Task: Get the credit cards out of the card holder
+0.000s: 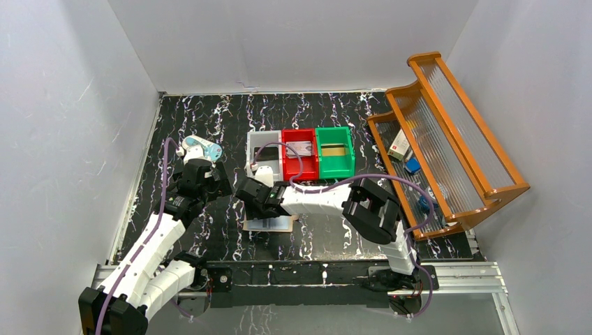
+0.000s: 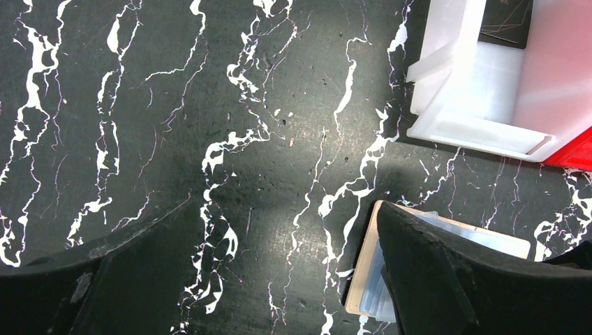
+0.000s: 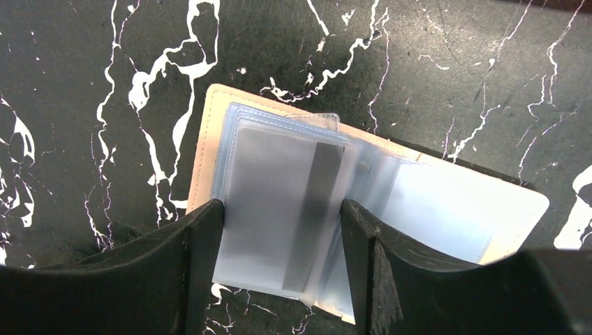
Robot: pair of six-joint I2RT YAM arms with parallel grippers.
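- Card holder (image 3: 461, 209) open flat on desk (image 3: 84, 84), 6 o'clock of white bin (image 1: 251, 150).
- Right pincer (image 3: 283, 206) partly spread, astride grey card (image 3: 265, 160) in clear sleeve (image 3: 324, 122), perhaps touching.
- Left pincer (image 2: 283, 209) wide, empty, 10 o'clock of card holder.

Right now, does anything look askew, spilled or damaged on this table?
Nothing looks spilled or damaged. The one untidy thing is the card holder, lying open: its clear sleeves are fanned crookedly off the tan cover, straddled by the right gripper. One sleeve seems to hold a grey card.
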